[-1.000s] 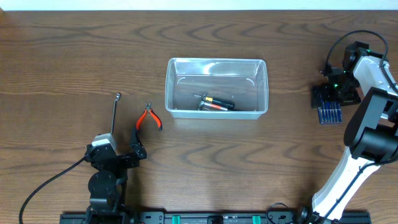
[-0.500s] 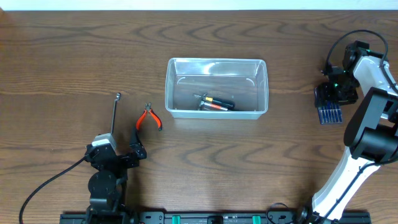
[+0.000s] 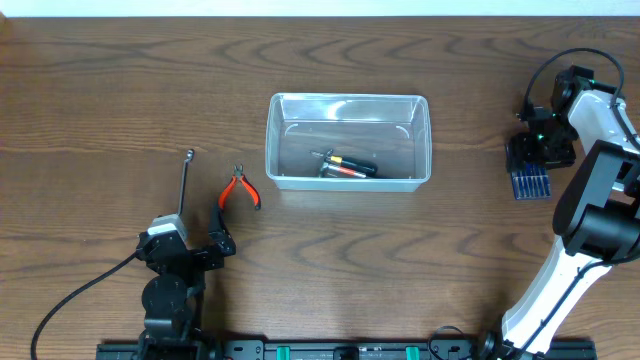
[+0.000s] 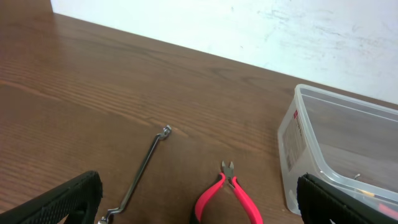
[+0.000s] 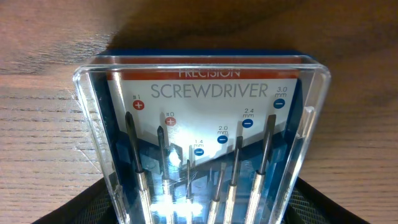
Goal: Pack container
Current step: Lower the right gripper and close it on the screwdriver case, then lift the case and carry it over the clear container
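The container (image 3: 348, 105) is a clear plastic bin at the table's middle, with a few small tools (image 3: 345, 166) inside; it also shows in the left wrist view (image 4: 311, 149). My left gripper (image 3: 190, 248) is open and empty, well above the table. Ahead of it lie red-handled pliers (image 3: 240, 190) (image 4: 227, 190) and a thin metal wrench (image 3: 184, 185) (image 4: 143, 168). My right gripper (image 3: 540, 152) (image 5: 202, 214) is at the far right, its mesh pads (image 5: 74, 208) against both sides of a clear precision screwdriver set case (image 3: 529, 182) (image 5: 205, 124).
The container's near wall stands just right of the pliers. The right arm's base and links (image 3: 590, 220) rise along the right edge. A black cable (image 3: 80, 295) trails from the left arm at the front left.
The right gripper's jaws have narrowed onto the screwdriver set case. The left arm has not moved.
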Robot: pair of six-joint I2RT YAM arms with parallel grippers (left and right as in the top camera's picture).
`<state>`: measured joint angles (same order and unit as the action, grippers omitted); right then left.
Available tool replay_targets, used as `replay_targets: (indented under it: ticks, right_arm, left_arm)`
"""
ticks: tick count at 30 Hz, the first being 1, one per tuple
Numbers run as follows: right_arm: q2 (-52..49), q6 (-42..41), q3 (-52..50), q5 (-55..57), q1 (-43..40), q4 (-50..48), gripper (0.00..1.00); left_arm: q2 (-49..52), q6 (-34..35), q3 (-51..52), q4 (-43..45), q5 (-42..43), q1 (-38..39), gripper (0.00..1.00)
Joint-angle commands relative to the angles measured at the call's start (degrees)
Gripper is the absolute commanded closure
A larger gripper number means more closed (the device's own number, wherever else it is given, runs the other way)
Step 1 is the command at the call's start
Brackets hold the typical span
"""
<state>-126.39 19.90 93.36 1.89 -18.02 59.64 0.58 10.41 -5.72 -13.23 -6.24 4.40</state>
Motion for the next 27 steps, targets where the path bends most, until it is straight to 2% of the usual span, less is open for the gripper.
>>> replay_targets:
  ticks: [1, 4, 9, 13, 16, 27]
  right_arm:
    - [-0.4, -0.2, -0.5, -0.4, 0.4, 0.2, 0.53]
    - [-0.4, -0.2, -0.5, -0.4, 0.4, 0.2, 0.57]
    - [-0.4, -0.2, -0.5, -0.4, 0.4, 0.5, 0.68]
    - [-0.4, -0.2, -0.5, -0.4, 0.4, 0.6, 0.86]
    - [-0.4, -0.7, -0.5, -0.5, 0.4, 0.6, 0.96]
    - [-0.4, -0.8, 1.6, -0.9, 1.5, 2.2, 0.99]
  left_arm:
    - [-0.3, -0.8, 1.4, -0.6, -0.5, 0.3, 0.02]
    - [-0.3, -0.8, 1.4, -0.6, -0.5, 0.3, 0.02]
    - [-0.3, -0.8, 1.4, -0.6, -0.5, 0.3, 0.02]
    - [-0.3, -0.8, 1.4, -0.6, -0.5, 0.3, 0.02]
    - [-0.3, -0.8, 1.4, -0.6, -0.5, 0.3, 0.02]
    - [-0.3, -0.8, 1.4, -0.6, -0.5, 0.3, 0.02]
